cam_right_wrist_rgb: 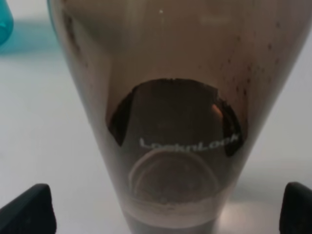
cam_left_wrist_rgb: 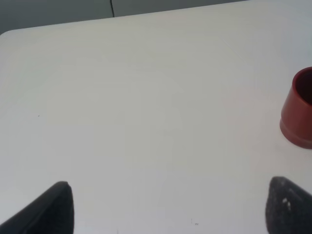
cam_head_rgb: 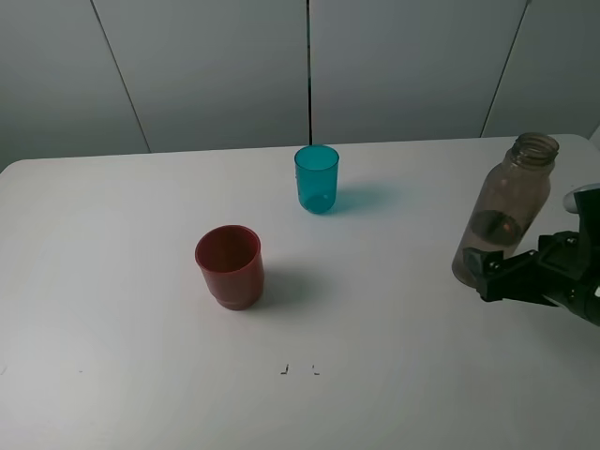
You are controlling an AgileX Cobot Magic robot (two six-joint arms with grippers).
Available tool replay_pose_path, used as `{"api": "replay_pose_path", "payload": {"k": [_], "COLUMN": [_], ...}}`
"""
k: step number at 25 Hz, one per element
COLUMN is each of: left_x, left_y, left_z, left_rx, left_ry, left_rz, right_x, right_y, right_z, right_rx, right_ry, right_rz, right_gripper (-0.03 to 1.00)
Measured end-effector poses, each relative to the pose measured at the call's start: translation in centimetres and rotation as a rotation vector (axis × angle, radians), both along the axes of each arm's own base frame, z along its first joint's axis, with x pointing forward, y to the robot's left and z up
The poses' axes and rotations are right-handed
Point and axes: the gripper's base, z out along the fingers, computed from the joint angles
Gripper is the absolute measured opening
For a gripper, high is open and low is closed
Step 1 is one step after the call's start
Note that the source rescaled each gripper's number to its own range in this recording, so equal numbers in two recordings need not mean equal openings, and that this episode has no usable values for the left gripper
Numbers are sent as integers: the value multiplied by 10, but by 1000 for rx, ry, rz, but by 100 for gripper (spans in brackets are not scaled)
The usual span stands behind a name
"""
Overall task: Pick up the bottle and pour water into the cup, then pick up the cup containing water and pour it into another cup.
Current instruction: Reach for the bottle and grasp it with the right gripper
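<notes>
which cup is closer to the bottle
The see-through teal cup, toward the back; the solid red cup stands further left, farther from the bottle.

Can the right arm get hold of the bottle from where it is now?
Probably yes. The right gripper is open, its fingers flanking the lower part of the upright bottle, and nothing else stands close enough to block it.

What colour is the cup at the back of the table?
Translucent teal-blue; the cup shows best in the exterior high view.

table [cam_head_rgb: 112, 281] is overlooked from high; red cup [cam_left_wrist_rgb: 298, 114] is shared with left wrist view; bottle [cam_right_wrist_rgb: 170, 122] is framed close by right wrist.
</notes>
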Motion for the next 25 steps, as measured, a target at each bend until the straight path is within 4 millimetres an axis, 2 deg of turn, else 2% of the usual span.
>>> {"api": "replay_pose_path", "payload": {"k": [7, 20, 25], "left_x": [0, 0, 0], "left_y": [0, 0, 0], "left_z": [0, 0, 0], "left_rx": [0, 0, 0], "left_ry": [0, 0, 0], "left_rz": [0, 0, 0], "right_x": [3, 6, 17], "right_y": [0, 1, 3], "right_z": [-6, -2, 1], "right_rx": [2, 20, 29], "right_ry": [-18, -70, -98], "right_rz": [0, -10, -11], "right_gripper": [100, 100, 100]}}
